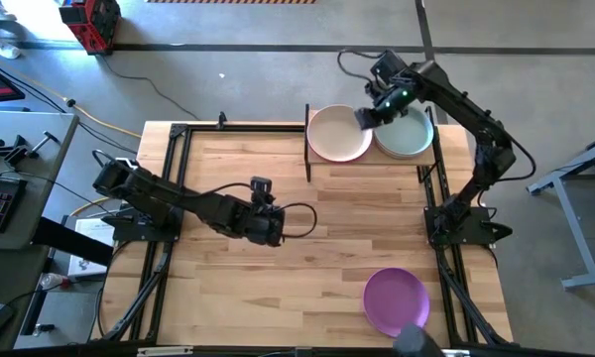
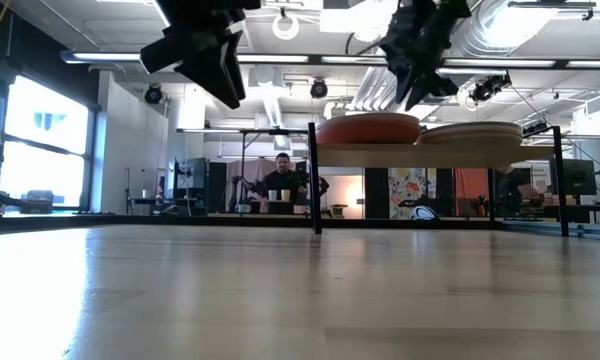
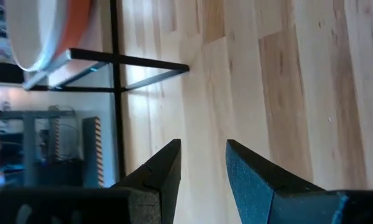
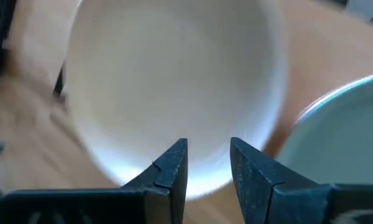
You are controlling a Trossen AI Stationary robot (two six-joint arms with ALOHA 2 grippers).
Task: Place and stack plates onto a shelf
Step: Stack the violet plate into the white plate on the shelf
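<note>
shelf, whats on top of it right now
Two plate stacks sit side by side on the shelf: a cream plate tops one, a pale green plate the other. An orange-red rim shows under the cream one; how many lie beneath is hidden.

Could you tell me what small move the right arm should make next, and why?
Probably swing the right claw back from the shelf toward the purple plate. Its fingers stand apart above the cream plate, which lies on the left stack beside the pale green plate. The purple plate waits on the table, near that arm.
</note>
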